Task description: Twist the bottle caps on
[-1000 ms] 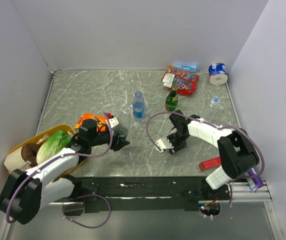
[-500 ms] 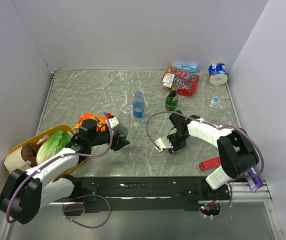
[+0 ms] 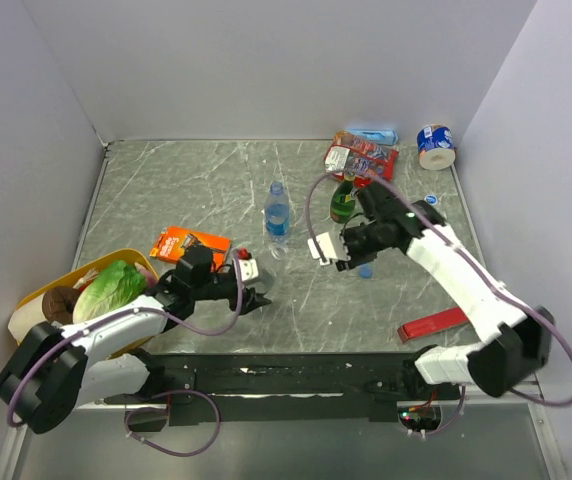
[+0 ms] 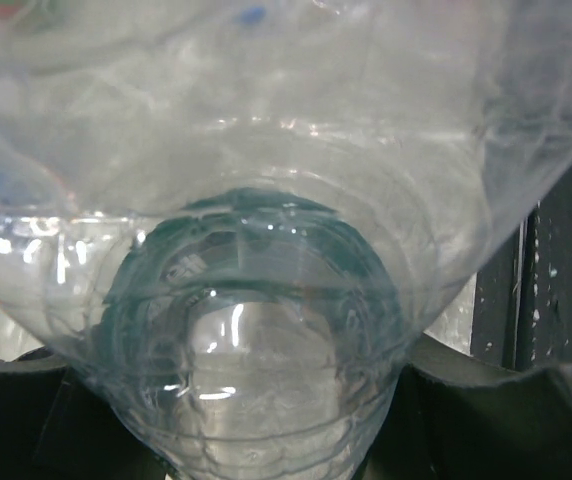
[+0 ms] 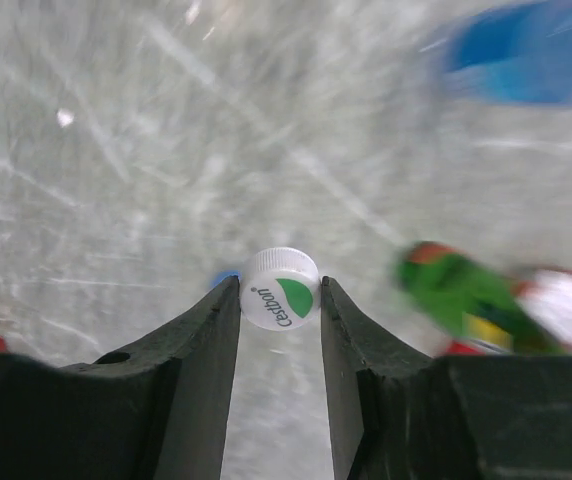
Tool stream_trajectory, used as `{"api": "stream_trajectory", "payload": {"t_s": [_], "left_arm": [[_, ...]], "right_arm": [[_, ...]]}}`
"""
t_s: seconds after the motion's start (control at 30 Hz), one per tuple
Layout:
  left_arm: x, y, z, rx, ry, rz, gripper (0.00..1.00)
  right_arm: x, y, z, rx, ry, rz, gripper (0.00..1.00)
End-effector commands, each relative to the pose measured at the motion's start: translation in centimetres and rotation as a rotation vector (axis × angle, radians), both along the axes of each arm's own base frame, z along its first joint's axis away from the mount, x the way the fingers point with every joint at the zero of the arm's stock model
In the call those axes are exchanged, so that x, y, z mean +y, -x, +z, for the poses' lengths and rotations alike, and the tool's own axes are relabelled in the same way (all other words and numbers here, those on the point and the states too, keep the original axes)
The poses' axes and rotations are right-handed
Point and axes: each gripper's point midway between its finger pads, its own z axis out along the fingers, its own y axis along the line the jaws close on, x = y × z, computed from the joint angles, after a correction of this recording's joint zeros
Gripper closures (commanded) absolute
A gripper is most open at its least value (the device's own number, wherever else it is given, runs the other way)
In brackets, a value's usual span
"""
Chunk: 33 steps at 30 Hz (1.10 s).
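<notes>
Between the right gripper's (image 5: 278, 286) fingertips there's now a cap (image 5: 280, 288) pinched tight, a smooth white plastic disc with a green logo. The arm has swung it up off the table (image 3: 166, 190) toward the glossy green bottle (image 3: 343, 204), ahead and right of the jaws, so I'd guess threading's next. Left gripper (image 3: 253, 296) has shifted a bit, jaws hugging a ribbed clear bottle (image 4: 256, 330).

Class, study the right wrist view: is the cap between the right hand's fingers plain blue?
No, the cap pinched in the right hand has a white top with a green mark on it.
</notes>
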Motion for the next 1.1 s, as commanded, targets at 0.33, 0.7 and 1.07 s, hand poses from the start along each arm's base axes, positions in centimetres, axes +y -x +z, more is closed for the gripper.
{"api": "stream_trajectory", "payload": {"t_s": [0.33, 0.7, 1.07], "left_arm": [[-4.5, -0.7, -0.4, -0.439, -0.025, -0.277, 0.99], [-4.8, 0.3, -1.0, -0.395, -0.011, -0.285, 0.99], [-5.3, 0.1, -1.0, -0.334, -0.021, -0.281, 0.99]], "right_arm": [[4.9, 7.7, 12.0, -0.094, -0.13, 0.252, 0.64], [7.0, 10.6, 11.7, -0.086, -0.095, 0.431, 0.65], [9.1, 10.1, 12.7, -0.111, -0.131, 0.415, 0.65]]}}
